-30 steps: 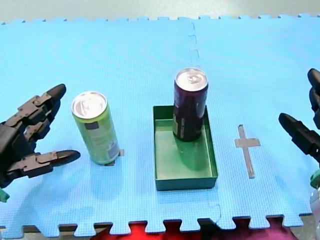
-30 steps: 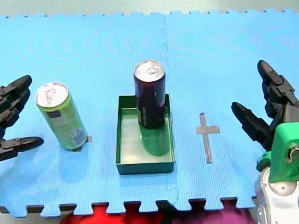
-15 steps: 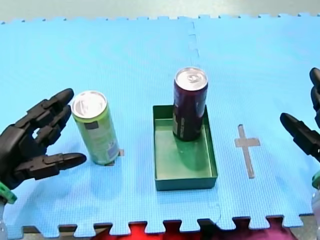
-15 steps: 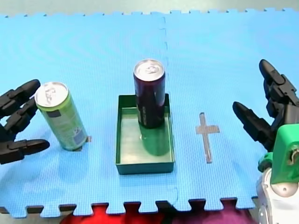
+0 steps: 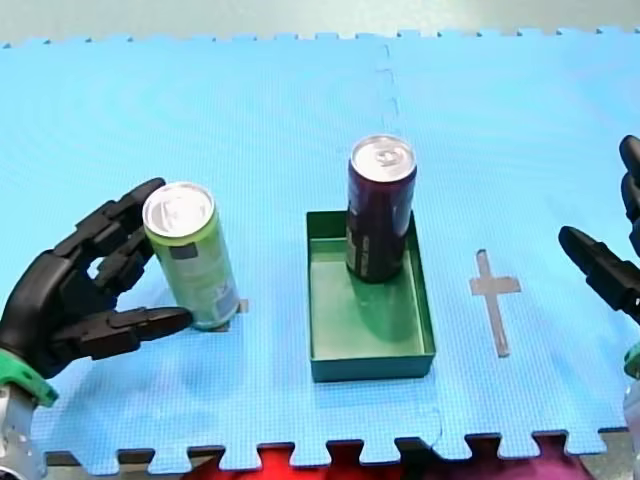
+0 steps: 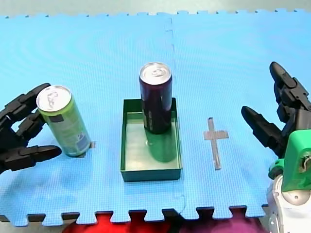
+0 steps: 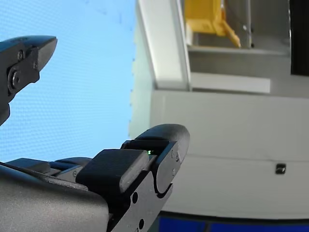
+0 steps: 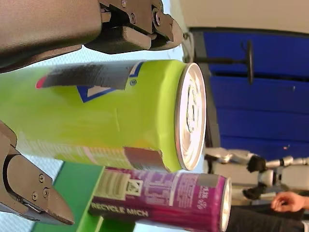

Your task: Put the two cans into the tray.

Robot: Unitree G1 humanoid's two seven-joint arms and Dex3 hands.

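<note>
Your left hand [image 5: 85, 295] was open, cupped around the upright green can [image 5: 195, 265] without clamping it, on the blue mat [image 5: 300, 110] left of the tray [image 5: 370, 368]. The purple can [image 5: 380, 215] stood upright at the tray's far end. Your right hand [image 6: 290, 114] was open near the mat's right edge.

2 head views, 2 wrist close-ups

A black robot hand [image 7: 120, 179] is close up. Behind it are the blue mat [image 7: 87, 87] and a yellow thing [image 7: 208, 19].
</note>
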